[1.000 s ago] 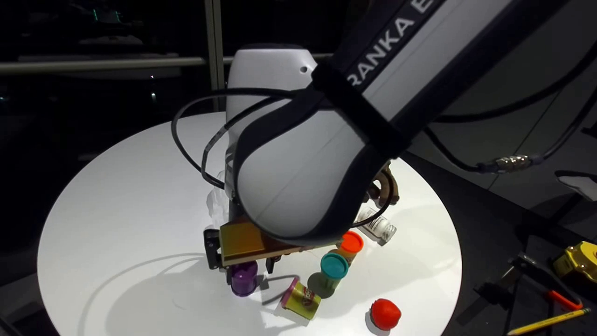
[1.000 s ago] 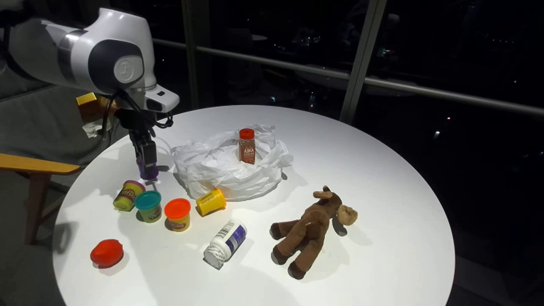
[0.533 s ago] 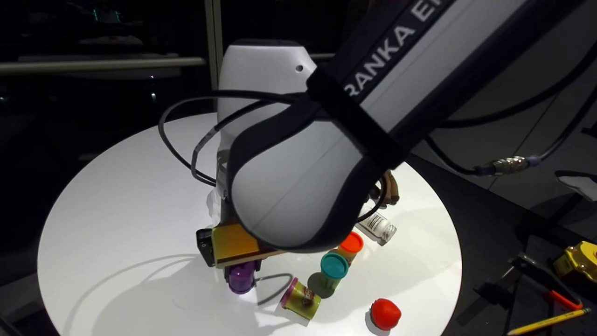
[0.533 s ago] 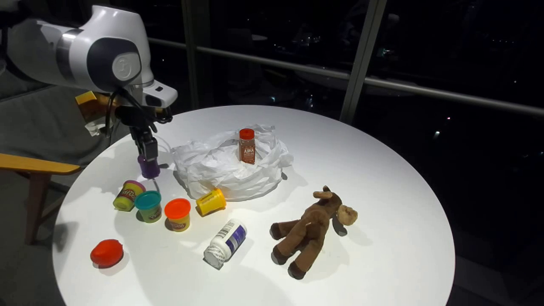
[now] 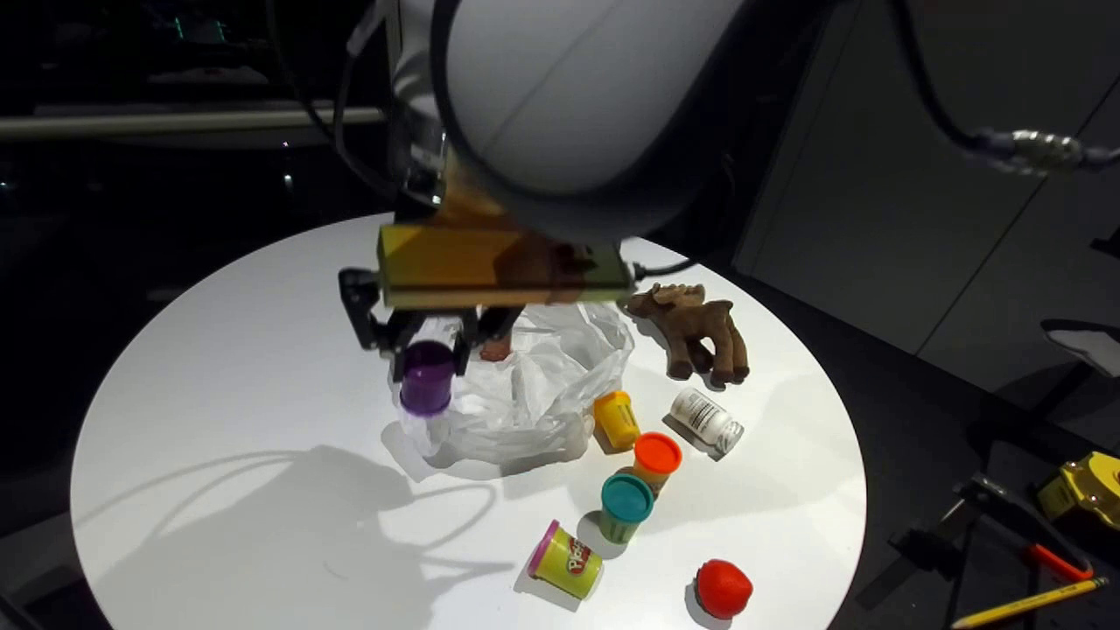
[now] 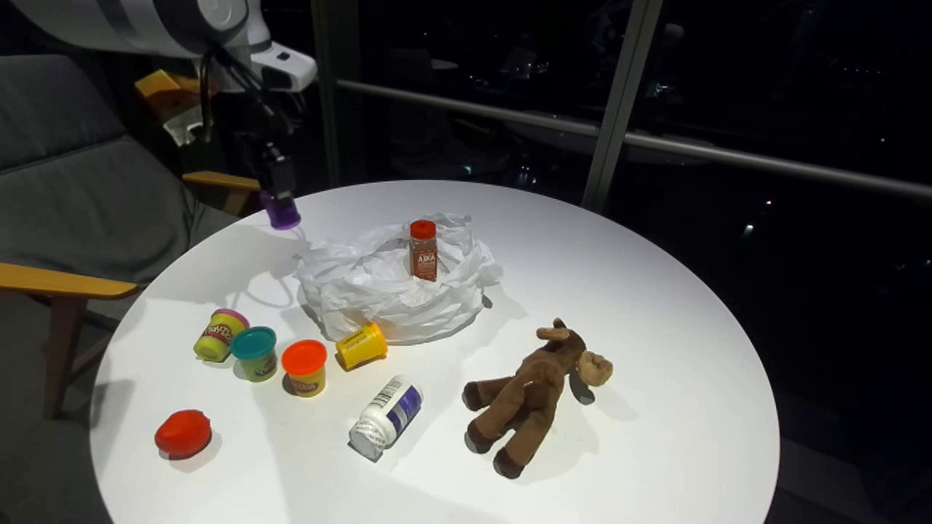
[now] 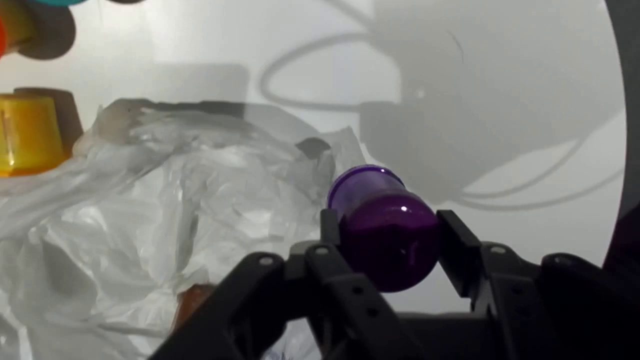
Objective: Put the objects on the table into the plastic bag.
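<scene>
The round white surface (image 6: 641, 444) before me carries a crumpled white plastic bag (image 6: 382, 295) and, apart from it, a brown plush moose (image 6: 535, 386). Near the bag hangs the black two-fingered tool (image 7: 387, 230). A red-capped clear jar (image 6: 423, 255) stands amid the bag's folds, and the tool grips a purple rounded plastic container (image 5: 427, 383) clear of the surface.

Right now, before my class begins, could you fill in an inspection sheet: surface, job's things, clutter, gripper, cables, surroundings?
Surface: round white table, partly shadowed.
Job's things: bag, jar upright among its folds; moose, bottle, red item and four tubs outside it.
Clutter: pencil and yellow tool, off the table.
Gripper: shut on the purple item, held above the table.
Cables: black cable with metal connector.
Surroundings: armchair, dark windows.
</scene>
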You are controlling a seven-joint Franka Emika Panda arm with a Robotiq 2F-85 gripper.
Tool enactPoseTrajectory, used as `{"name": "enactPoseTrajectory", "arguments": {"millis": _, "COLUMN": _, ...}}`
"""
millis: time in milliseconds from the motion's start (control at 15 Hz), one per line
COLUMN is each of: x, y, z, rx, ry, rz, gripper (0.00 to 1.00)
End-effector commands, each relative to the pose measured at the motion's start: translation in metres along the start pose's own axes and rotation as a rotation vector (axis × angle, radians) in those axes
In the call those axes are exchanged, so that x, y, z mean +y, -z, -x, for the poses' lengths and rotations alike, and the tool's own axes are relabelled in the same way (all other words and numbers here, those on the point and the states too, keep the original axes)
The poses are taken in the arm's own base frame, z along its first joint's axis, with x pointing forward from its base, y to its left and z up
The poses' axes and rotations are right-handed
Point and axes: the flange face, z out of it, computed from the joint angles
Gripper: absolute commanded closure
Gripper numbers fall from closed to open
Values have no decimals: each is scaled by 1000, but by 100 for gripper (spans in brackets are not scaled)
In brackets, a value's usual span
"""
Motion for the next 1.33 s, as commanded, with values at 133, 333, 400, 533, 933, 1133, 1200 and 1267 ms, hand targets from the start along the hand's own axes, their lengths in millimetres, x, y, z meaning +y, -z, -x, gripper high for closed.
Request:
{"name": "enactPoseTrajectory", "arguments": {"millis": 133, "x": 28, "y": 18, "z": -47, "rx": 58, "ry": -43, "rz": 20, "gripper": 74}}
{"name": "enactPoseTrajectory", "arguments": {"millis": 333, "x": 38, "y": -15, "z": -55, "rx": 26, "ry": -60, "rz": 45, "gripper": 74}}
{"name": "enactPoseTrajectory", "arguments": {"millis": 400, "x": 42, "y": -27, "z": -59, "rx": 21, "ry": -66, "rz": 57, "gripper": 74}}
{"name": "enactPoseTrajectory", "arguments": {"millis": 533, "x": 47, "y": -48, "z": -68, "rx": 33, "ry": -81, "rz": 74, "gripper": 74}}
{"name": "enactPoseTrajectory", "arguments": {"millis": 933, "x": 58, "y": -95, "z": -99, "rx": 65, "ry": -102, "rz": 112, "gripper": 74}}
{"name": "enactPoseTrajectory", "arguments": {"millis": 1133, "x": 65, "y": -112, "z": -111, "rx": 60, "ry": -120, "rz": 130, "gripper": 74}}
{"name": "enactPoseTrajectory", "arguments": {"millis": 1200, "x": 67, "y": -118, "z": -114, "rx": 62, "ry": -127, "rz": 136, "gripper": 74}}
{"name": "enactPoseTrajectory", "arguments": {"millis": 1267, "x": 68, "y": -121, "z": -117, "rx": 64, "ry": -133, "rz": 140, "gripper": 74}}
